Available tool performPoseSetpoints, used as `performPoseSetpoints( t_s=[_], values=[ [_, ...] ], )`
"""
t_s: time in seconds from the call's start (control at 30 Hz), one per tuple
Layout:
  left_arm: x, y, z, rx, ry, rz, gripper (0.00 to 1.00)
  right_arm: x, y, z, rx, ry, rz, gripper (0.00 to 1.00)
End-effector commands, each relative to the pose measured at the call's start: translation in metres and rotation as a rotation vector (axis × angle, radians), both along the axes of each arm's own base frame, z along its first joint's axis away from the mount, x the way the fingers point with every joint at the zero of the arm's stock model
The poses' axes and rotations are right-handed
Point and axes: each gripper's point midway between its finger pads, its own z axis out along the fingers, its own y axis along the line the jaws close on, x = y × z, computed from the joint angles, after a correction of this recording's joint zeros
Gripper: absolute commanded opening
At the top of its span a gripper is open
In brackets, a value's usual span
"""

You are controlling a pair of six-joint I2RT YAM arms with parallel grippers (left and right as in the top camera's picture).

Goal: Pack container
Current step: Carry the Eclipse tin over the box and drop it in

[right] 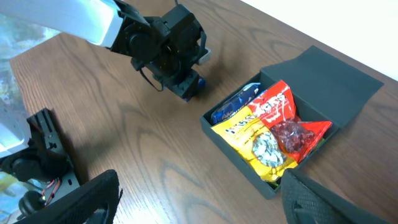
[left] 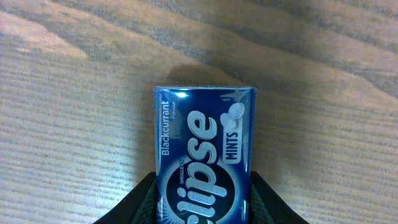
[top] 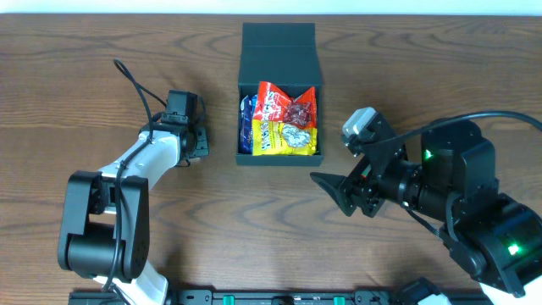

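"Toward the far edge of the bench, at mid-width, which unit is located?"

"The container [top: 278, 47]. It is a dark rectangular box. Its hinged lid [right: 329, 78] is folded open and lies back toward the far edge."

"State the contents."

"A yellow-and-red snack packet [top: 284, 134] occupies most of the interior. A red translucent packet [top: 300, 112] lies on top of it toward the far right corner of the box. A blue packet [top: 246, 119] sits along the left wall."

"Report the left gripper."

"The left gripper [top: 196, 142] is positioned left of the container, near its left wall but apart from it, and it points down at the bench [top: 76, 76]. The left wrist view shows its fingers [left: 134, 208] set against both long sides of a blue mint tin [left: 204, 143]. The claw is clamped on the mint tin. The mint tin is label up and appears to lie flat on the wood."

"Report the right gripper."

"The right gripper [right: 200, 186] is over bare bench, off the container's near right corner and apart from it. Its fingers stand wide apart, with nothing between them."
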Motion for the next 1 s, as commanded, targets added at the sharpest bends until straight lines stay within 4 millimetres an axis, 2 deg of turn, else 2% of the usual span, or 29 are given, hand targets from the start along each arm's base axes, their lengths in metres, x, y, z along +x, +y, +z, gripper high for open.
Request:
performPoseSetpoints(
  t_s=[0.0, 0.07, 0.17, 0.37, 0.47, 0.57, 0.63, 0.7, 0.83, 0.97],
  values=[
    [-0.012, 0.001, -0.003, -0.003, 0.045, 0.001, 0.24, -0.002, -0.001, 0.003, 0.010, -0.005, -0.001, 0.84],
    [-0.012, 0.000, 0.004, -0.012, 0.036, -0.001, 0.20, -0.002, -0.001, 0.005, 0.014, -0.013, -0.001, 0.85],
    [-0.006, -0.010, 0.027, -0.066, -0.019, -0.019, 0.17, -0.004, -0.001, 0.009, 0.022, -0.028, -0.001, 0.86],
    [0.011, -0.040, 0.099, -0.178, -0.220, -0.097, 0.09, -0.006, -0.003, 0.014, 0.034, -0.048, -0.001, 0.88],
    [0.016, -0.061, 0.133, -0.213, -0.317, -0.137, 0.08, -0.008, -0.003, 0.016, 0.036, -0.054, -0.001, 0.91],
    [0.018, -0.089, 0.154, -0.256, -0.380, -0.177, 0.07, -0.008, -0.004, 0.016, 0.037, -0.054, -0.001, 0.93],
    [0.016, -0.118, 0.161, -0.316, -0.403, -0.219, 0.07, -0.009, -0.003, 0.016, 0.040, -0.053, 0.003, 0.97],
    [0.014, -0.135, 0.165, -0.347, -0.417, -0.233, 0.07, -0.009, -0.003, 0.017, 0.043, -0.049, 0.004, 0.99],
    [0.016, -0.157, 0.166, -0.409, -0.427, -0.229, 0.06, -0.009, -0.003, 0.016, 0.042, -0.048, 0.004, 0.99],
    [0.015, -0.175, 0.157, -0.460, -0.400, -0.252, 0.06, -0.009, -0.003, 0.016, 0.041, -0.047, 0.004, 0.99]
  ],
)
